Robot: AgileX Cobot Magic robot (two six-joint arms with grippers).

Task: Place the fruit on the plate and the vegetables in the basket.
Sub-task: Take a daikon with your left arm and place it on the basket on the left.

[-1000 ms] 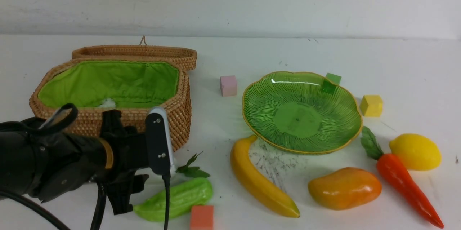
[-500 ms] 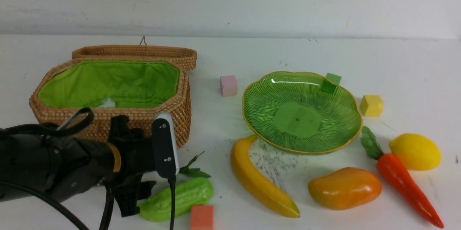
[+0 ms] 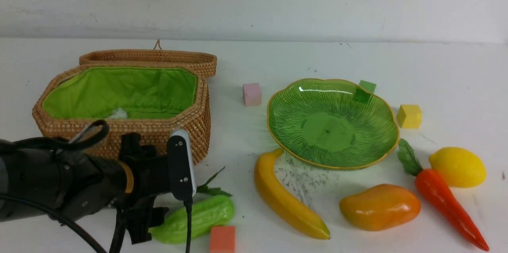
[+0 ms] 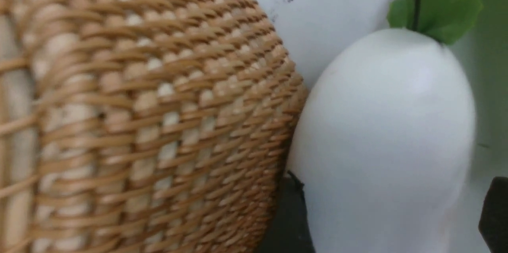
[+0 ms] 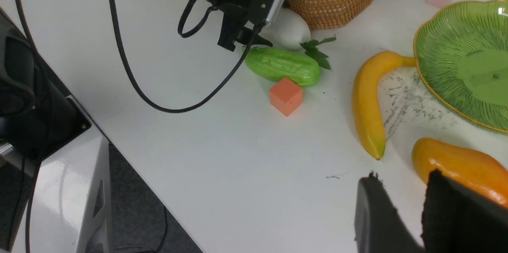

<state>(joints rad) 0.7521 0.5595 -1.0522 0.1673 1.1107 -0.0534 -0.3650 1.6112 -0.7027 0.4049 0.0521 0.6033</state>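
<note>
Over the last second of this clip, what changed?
The left claw dropped lower toward the table. Its jaws now stand open on either side of the white radish beside the basket. Nothing was gripped or released. The gourd, banana, mango, lemon, carrot and plate stayed put.

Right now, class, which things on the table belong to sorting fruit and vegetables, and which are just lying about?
Job: banana, mango, lemon, radish, gourd, carrot, plate, basket.
Lying about: pink cube, green cube, yellow cube, orange cube.
</note>
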